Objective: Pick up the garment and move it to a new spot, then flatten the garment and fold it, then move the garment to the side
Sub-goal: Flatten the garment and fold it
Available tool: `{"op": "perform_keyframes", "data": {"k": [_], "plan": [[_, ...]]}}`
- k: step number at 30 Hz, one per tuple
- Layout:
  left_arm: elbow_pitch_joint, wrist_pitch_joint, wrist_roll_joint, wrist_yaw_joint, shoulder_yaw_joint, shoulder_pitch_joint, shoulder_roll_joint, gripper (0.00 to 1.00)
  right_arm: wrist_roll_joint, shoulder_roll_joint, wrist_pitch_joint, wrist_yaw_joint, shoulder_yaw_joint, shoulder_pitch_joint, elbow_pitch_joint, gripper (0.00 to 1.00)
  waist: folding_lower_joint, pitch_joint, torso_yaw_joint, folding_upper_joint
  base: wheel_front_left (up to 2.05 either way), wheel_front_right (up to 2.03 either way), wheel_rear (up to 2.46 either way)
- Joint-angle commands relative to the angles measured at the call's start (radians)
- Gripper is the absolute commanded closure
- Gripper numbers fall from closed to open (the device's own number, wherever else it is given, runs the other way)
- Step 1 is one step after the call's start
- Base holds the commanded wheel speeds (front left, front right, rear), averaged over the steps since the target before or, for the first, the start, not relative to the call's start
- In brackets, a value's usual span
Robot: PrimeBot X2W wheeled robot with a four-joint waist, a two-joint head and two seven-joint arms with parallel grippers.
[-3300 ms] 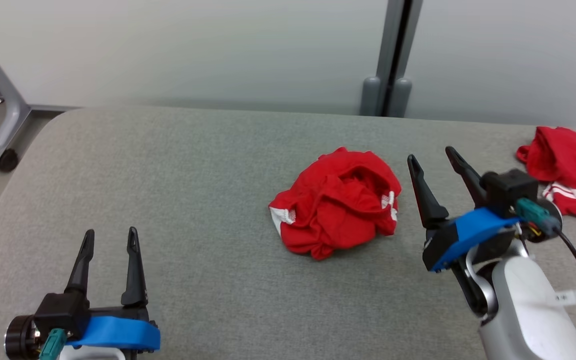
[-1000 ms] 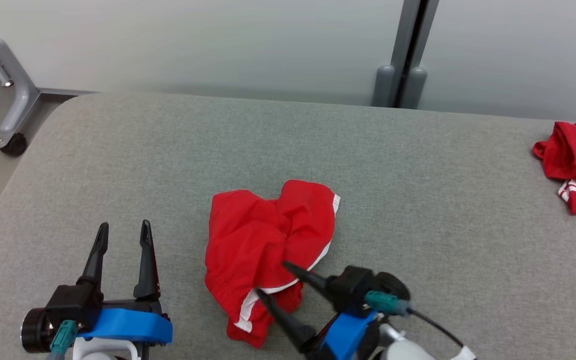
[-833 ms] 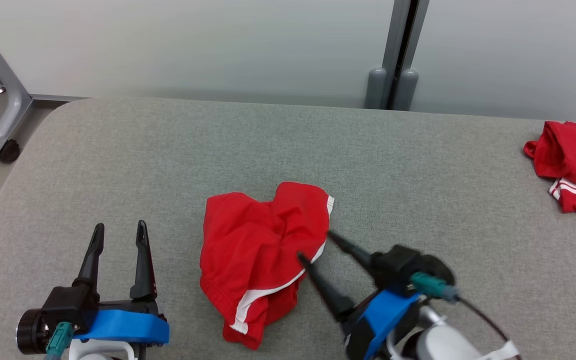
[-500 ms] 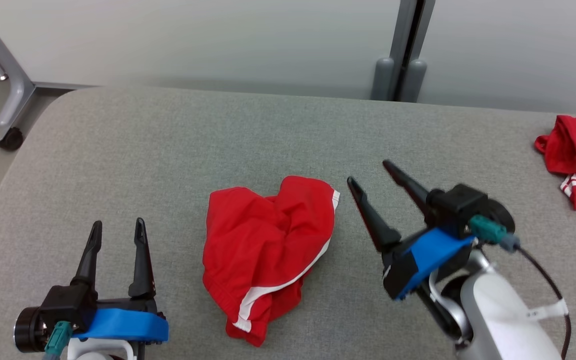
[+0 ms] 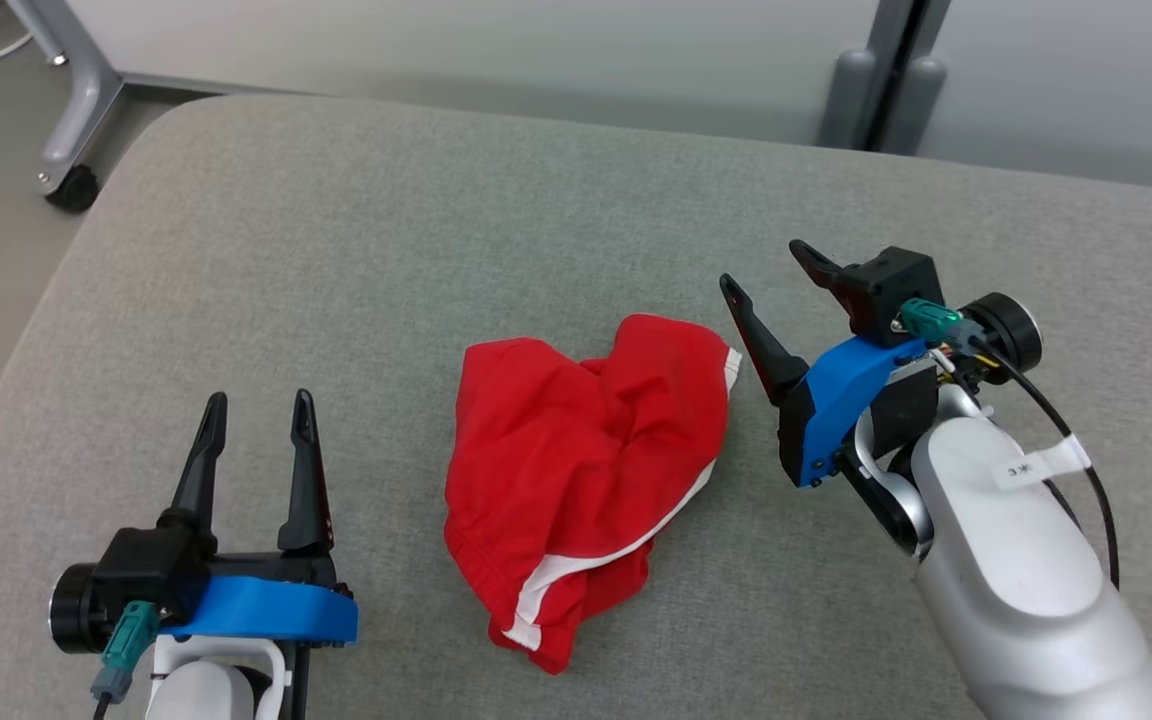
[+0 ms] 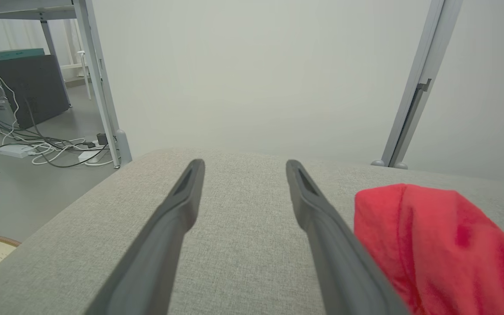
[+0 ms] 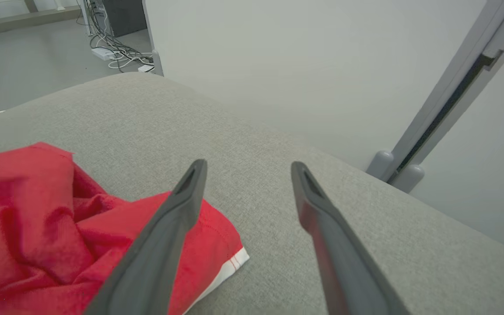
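I have my left gripper (image 5: 258,405) and right gripper (image 5: 762,264) spread wide and empty, the crumpled red garment (image 5: 586,470) with white trim lying between them on the grey woven pad (image 5: 386,250), nearest the right one's tapered fingers (image 5: 758,340).

Garment (image 5: 576,470): red cloth, matt, soft, heavily creased; white trim band with stitched edge.
Bench (image 5: 386,250): grey woven cloth cover, matt, fine rough grain.
Left hand (image 5: 259,398), right hand (image 5: 764,265): fingers (image 6: 177,227) dark plastic, matt, smooth.
Blue bracket (image 5: 256,618): plastic, satin finish.
Right forearm (image 5: 1016,570): pale shell, smooth, slight sheen, looks plastic.
Frame leg (image 5: 81,120): grey painted metal, smooth.
Wall panel (image 6: 256,74): pale, matt, even.
Floor (image 6: 20,192): grey, smooth, faint sheen.
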Motion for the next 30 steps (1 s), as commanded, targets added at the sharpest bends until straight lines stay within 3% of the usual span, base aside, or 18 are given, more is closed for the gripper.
{"op": "perform_keyframes", "data": {"k": [1,14,22,23,24,30], "plan": [[-0.001,-0.004,-0.010,0.005,-0.006,-0.019,-0.001,0.00,-0.009,-0.003,-0.007,0.000,0.001,-0.026,0.052,0.00,-0.0001,0.023,0.023,0.0000,0.00,0.00,0.00],[0.001,-0.004,-0.047,0.026,-0.050,-0.060,-0.001,0.00,-0.068,0.020,-0.086,0.000,-0.005,-0.102,0.431,0.00,-0.0001,0.078,0.076,0.0000,0.00,0.00,0.00],[0.013,-0.004,-0.053,0.030,-0.064,-0.069,-0.002,0.00,-0.094,0.048,-0.123,0.000,0.013,-0.112,0.582,0.00,-0.0001,0.067,0.086,0.0000,0.00,0.00,0.00],[0.014,-0.004,-0.054,0.030,-0.064,-0.068,-0.002,0.00,-0.093,0.052,-0.128,0.001,0.025,-0.111,0.595,0.89,-0.0001,0.065,0.086,0.0000,0.00,0.00,0.00],[0.014,-0.004,-0.055,0.031,-0.064,-0.066,-0.001,0.00,-0.080,0.055,-0.134,0.001,0.030,-0.110,0.605,1.00,-0.0001,0.062,0.084,0.0000,0.00,0.00,0.00],[0.017,-0.004,-0.048,0.032,-0.053,-0.034,-0.002,0.00,-0.039,0.051,-0.217,0.000,0.037,-0.136,0.620,1.00,-0.0001,0.034,0.047,0.0000,0.00,0.00,0.00]]}}
